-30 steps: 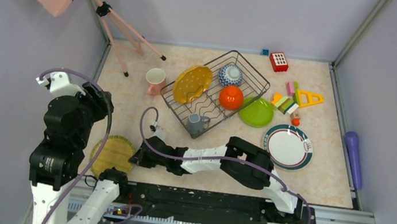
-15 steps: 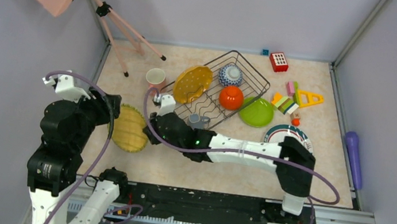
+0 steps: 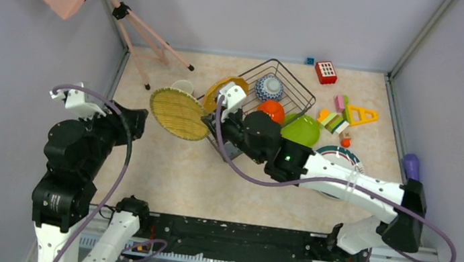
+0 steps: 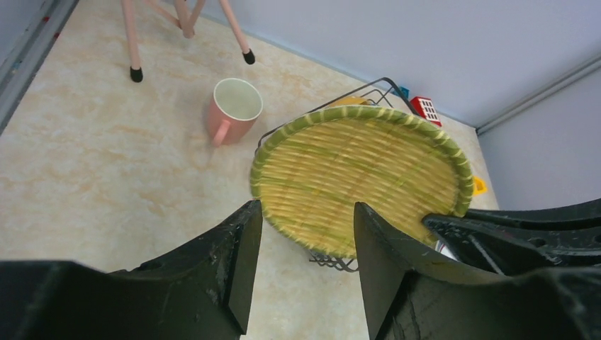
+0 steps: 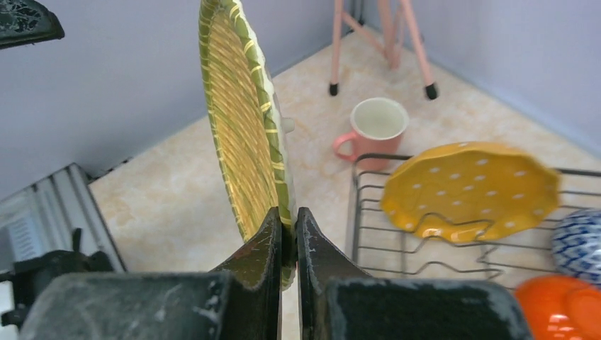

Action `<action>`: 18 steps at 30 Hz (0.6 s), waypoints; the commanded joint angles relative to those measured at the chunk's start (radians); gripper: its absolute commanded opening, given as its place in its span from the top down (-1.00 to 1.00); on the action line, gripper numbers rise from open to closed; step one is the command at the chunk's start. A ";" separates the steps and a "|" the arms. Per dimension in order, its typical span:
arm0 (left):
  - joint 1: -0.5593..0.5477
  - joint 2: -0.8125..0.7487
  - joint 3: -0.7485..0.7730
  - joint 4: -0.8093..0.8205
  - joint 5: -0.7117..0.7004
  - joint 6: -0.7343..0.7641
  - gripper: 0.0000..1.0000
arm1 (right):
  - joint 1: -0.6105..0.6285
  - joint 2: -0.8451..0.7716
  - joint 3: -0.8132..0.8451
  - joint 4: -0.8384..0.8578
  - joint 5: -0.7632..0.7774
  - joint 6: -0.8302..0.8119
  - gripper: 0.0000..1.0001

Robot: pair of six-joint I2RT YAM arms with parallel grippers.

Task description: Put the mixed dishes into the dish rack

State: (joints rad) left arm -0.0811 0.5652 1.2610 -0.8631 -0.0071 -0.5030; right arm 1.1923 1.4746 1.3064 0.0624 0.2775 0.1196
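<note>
The right jaws are shut tight on the bottom rim of a yellow plate with a green rim (image 5: 244, 142), holding it up on its edge; in the top view this plate is left of the middle in the upper half of the frame, lifted above the tabletop (image 3: 209, 182), at the left corner of the dish rack (image 3: 293, 81) and not inside it; the left jaws are about half open with nothing in them, at the left side of the top view, near the plate but apart from it; in the left wrist view the plate shows past the gap between the two black fingers (image 4: 230, 273); the pink mug (image 4: 232, 108) stands on the tabletop just left of the rack, behind the plate; inside the rack a yellow dotted plate (image 5: 471, 188) leans on the wavy wires, with the patterned bowl (image 3: 269, 87) and the orange-red bowl (image 3: 273, 109) to its right; the lime green plate (image 3: 302, 130) lies just beside the rack on the right; the white green-rimmed plate (image 3: 338, 155) is partly hidden under the right arm (image 3: 345, 180); toy blocks (image 3: 335, 121) lie at the upper right, and a purple cylinder (image 3: 411, 165) is at the right edge.
</note>
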 commanded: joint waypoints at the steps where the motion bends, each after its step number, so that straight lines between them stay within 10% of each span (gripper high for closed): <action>1: 0.001 -0.016 -0.002 0.088 0.088 -0.010 -0.11 | -0.078 -0.173 -0.029 0.060 -0.028 -0.199 1.00; 9: 0.001 -0.018 0.034 0.153 0.251 -0.205 -0.08 | -0.220 -0.312 -0.215 0.128 -0.065 -0.476 1.00; 18: 0.001 -0.022 0.029 0.371 0.486 -0.524 0.31 | -0.515 -0.245 -0.269 0.128 -0.602 -0.744 1.00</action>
State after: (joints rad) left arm -0.0811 0.5446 1.2659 -0.6785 0.3370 -0.8490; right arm 0.7525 1.1915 1.0161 0.1234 -0.0307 -0.4545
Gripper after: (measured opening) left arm 0.370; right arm 0.033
